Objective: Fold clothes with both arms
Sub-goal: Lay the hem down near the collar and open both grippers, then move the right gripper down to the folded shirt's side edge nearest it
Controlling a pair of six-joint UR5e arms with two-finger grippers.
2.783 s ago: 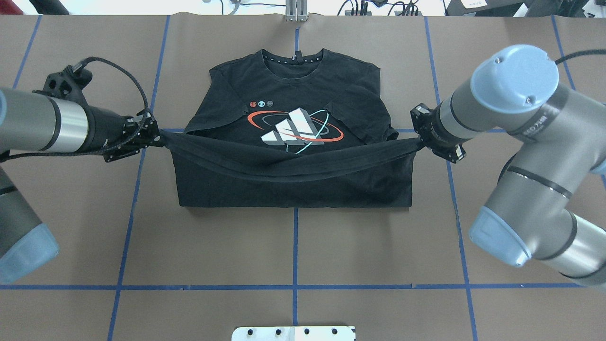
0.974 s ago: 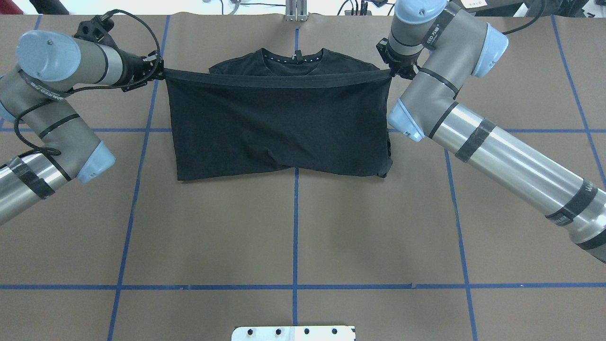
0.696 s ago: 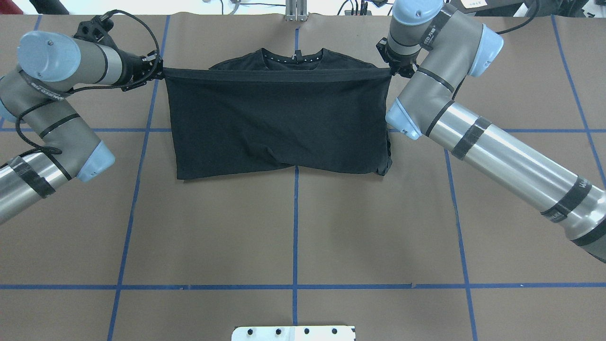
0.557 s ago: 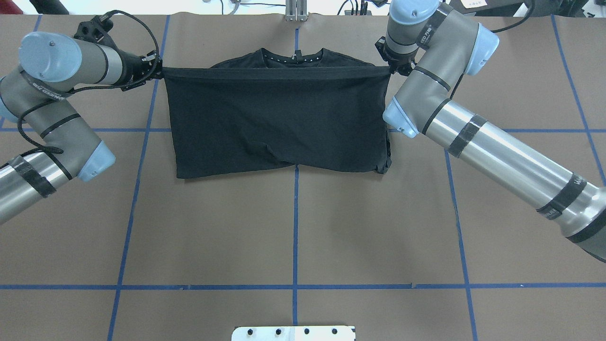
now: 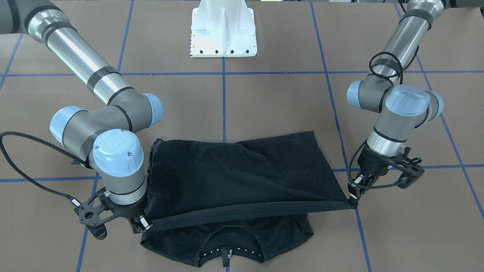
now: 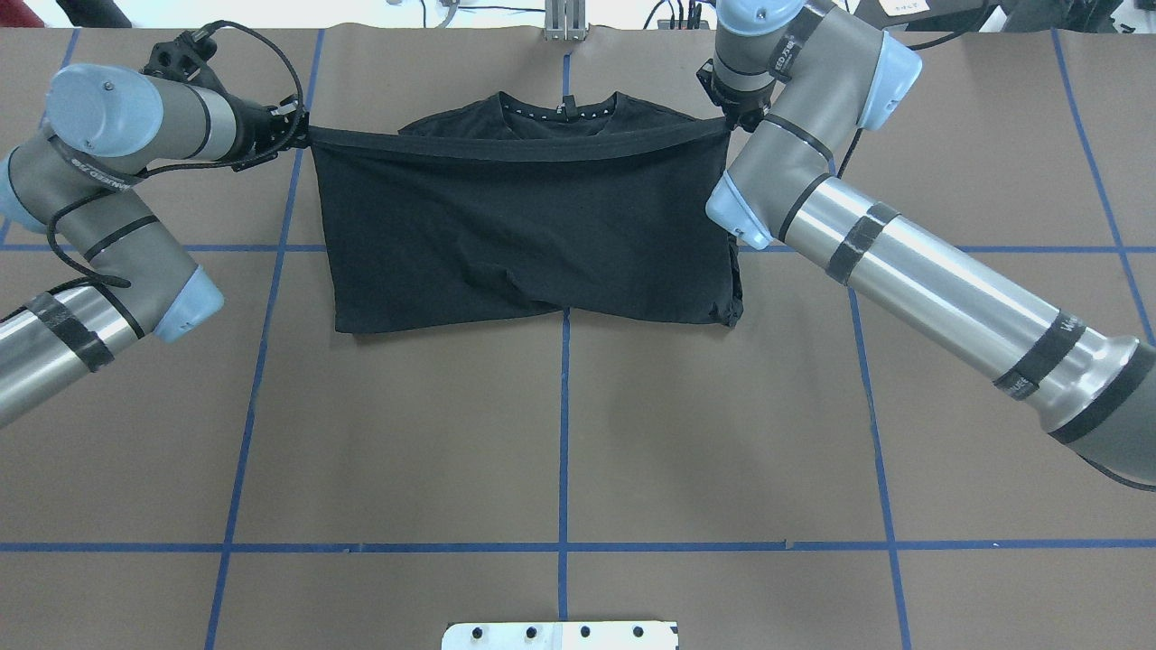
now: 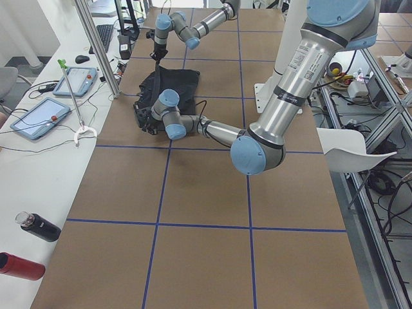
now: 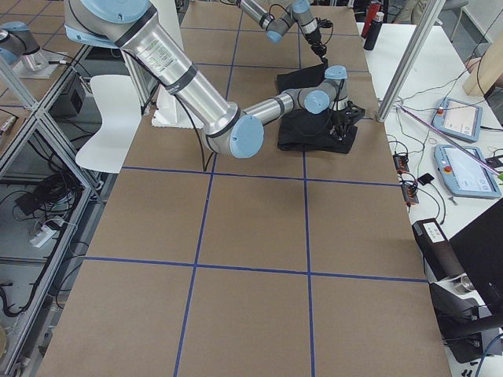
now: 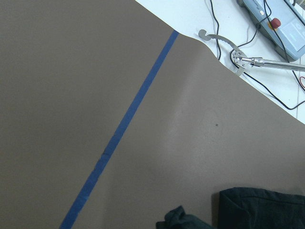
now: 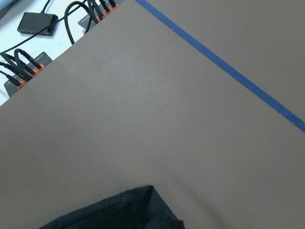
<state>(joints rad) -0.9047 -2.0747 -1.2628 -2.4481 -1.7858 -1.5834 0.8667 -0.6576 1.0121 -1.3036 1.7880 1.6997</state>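
Both arms have carried the lower hem (image 6: 515, 147) of the black T-shirt (image 6: 533, 235) up the body from chest level to just short of the collar (image 6: 560, 108). In the last second the right arm (image 6: 903, 262) has also drifted inward toward the collar, so the hem now bows a little instead of running taut.

The left gripper (image 5: 353, 198) is clamped on one hem corner, out to one side of the collar. The right gripper (image 5: 145, 224) is clamped on the other corner, on the opposite side. Holding the two corners apart keeps the upper layer spread flat, so it should land squarely over the lower one. The hem hangs just above the cloth, near the collar and not yet laid down. The rest of the shirt lies on the brown table (image 6: 560, 451).

The folded-over layer covers the chest print and the sleeves. From overhead, the right arm's own wrist hides its fingers, so that grip is read from the front view. Both wrist cameras show table, blue tape and a scrap of black cloth, with no fingertips.
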